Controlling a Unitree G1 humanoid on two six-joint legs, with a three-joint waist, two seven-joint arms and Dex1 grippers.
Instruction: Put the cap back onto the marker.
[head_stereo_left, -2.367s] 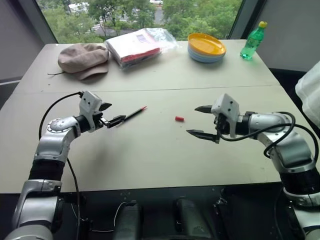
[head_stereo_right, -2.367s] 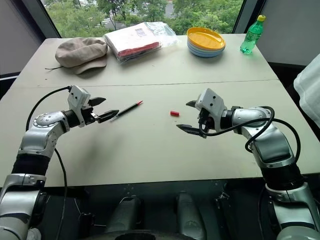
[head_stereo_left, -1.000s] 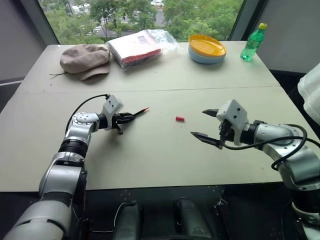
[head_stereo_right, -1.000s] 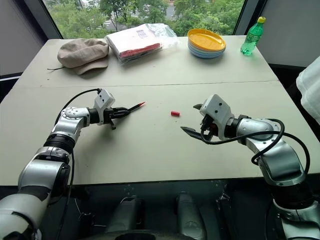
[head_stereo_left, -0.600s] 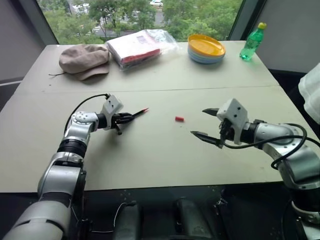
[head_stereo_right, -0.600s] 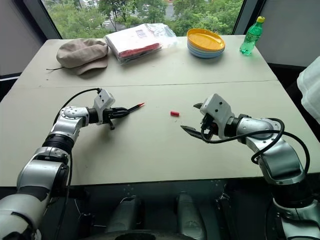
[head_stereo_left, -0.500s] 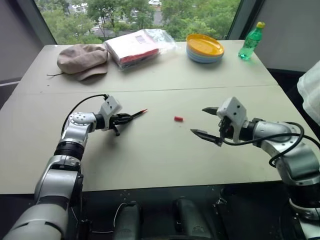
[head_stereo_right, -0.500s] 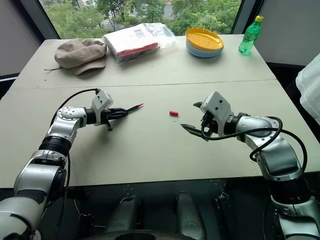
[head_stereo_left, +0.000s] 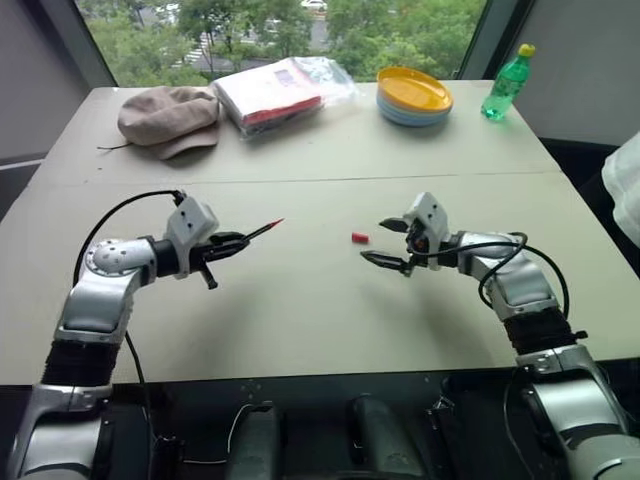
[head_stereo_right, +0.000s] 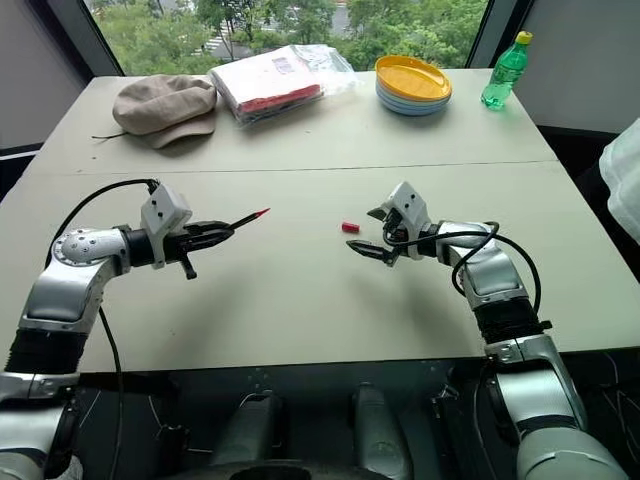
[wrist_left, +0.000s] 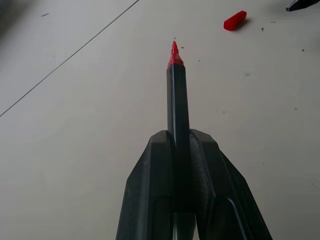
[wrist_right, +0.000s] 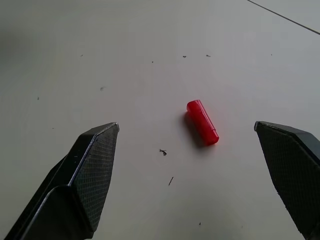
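Table (head_stereo_left: 300, 330) same as before, beige, hat, packet, plates and bottle unmoved along far edge; left gripper (head_stereo_left: 232, 243) still clamped on the marker (head_stereo_left: 258, 233), now pulled back toward the near-left and lifted off the surface, red tip pointing toward the cap (head_stereo_left: 359, 238); cap lies flat mid-table, not shifted; right gripper (head_stereo_left: 385, 243) has advanced to just beside the cap, jaws wide apart, nothing between them, cap not touched.
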